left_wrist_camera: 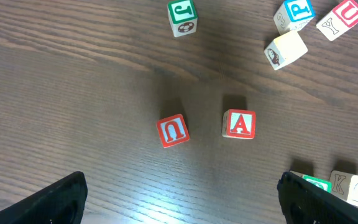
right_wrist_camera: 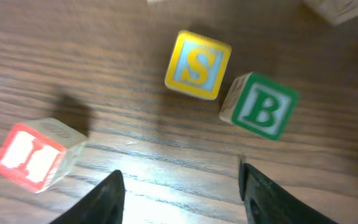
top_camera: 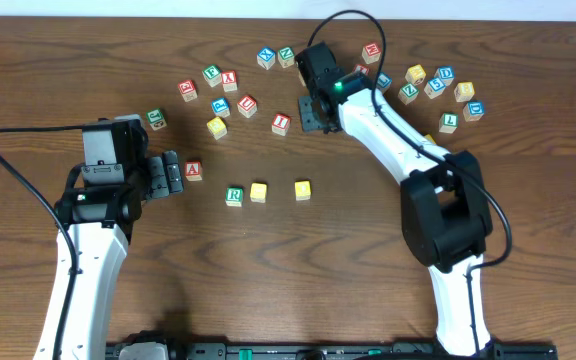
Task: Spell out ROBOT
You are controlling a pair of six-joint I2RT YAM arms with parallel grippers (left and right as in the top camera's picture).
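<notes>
A green R cube (top_camera: 234, 195) and a plain yellow cube (top_camera: 258, 192) sit side by side mid-table. A second yellow cube (top_camera: 302, 190) lies one gap further right. My right gripper (top_camera: 314, 112) hovers behind this row, open, with bare wood between its fingers (right_wrist_camera: 104, 199). Just ahead of the right gripper (right_wrist_camera: 182, 202) lies the green B cube (right_wrist_camera: 260, 106), beside a yellow S cube (right_wrist_camera: 197, 64). My left gripper (top_camera: 168, 175) rests wide open on the left, empty, close to a red A cube (top_camera: 194, 170). No blue T cube can be picked out.
A red I cube (top_camera: 281, 123) (right_wrist_camera: 33, 155) lies left of the right gripper. Several loose letter cubes are scattered along the back of the table (top_camera: 68, 60), with a cluster at the far right (top_camera: 443, 90). In the left wrist view, red U (left_wrist_camera: 173, 130) and A (left_wrist_camera: 239, 124) cubes lie ahead.
</notes>
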